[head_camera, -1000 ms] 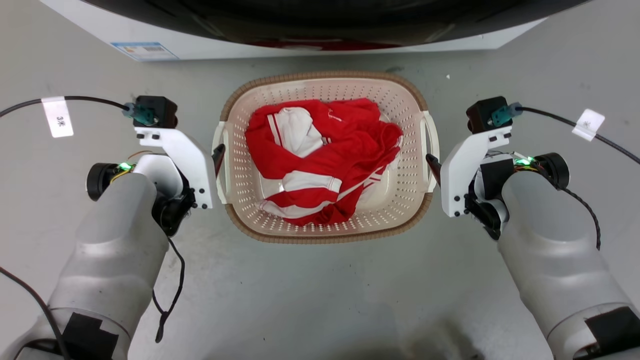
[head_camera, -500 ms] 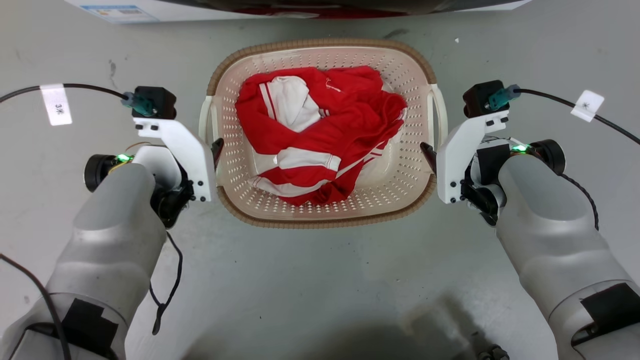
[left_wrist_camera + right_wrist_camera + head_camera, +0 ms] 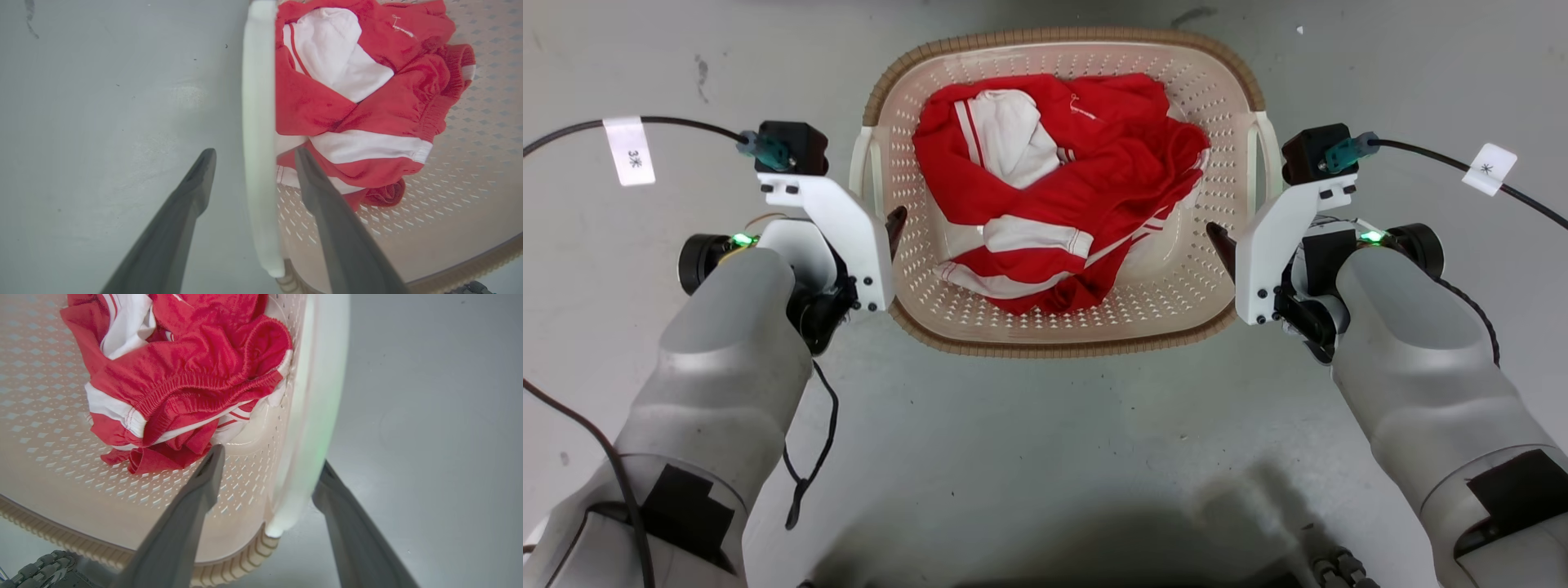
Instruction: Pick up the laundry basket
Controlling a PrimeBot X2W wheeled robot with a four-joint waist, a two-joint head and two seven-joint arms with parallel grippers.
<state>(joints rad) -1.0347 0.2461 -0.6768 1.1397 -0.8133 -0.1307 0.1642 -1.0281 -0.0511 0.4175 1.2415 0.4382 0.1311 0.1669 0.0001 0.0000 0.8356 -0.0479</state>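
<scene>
Head view: the basket (image 3: 1045,347), holding red-white clothes (image 3: 1054,188), sits on the floor (image 3: 1029,457) between the left pincer (image 3: 888,224) and the right pincer (image 3: 1217,237). Left wrist view: spread fingers (image 3: 327,212) straddle its left handle (image 3: 257,102). Right wrist view: spread fingers (image 3: 192,506) straddle the right handle (image 3: 318,416).

Floor (image 3: 1045,441): pale grey, smooth, with a dull sheen. Marks: dark scuff (image 3: 701,67) at upper left; dark smear (image 3: 1192,15) by the top edge; small white speck (image 3: 1299,30) at upper right. Bears: laundry basket (image 3: 1062,349), centred. Its base touches the floor.
</scene>
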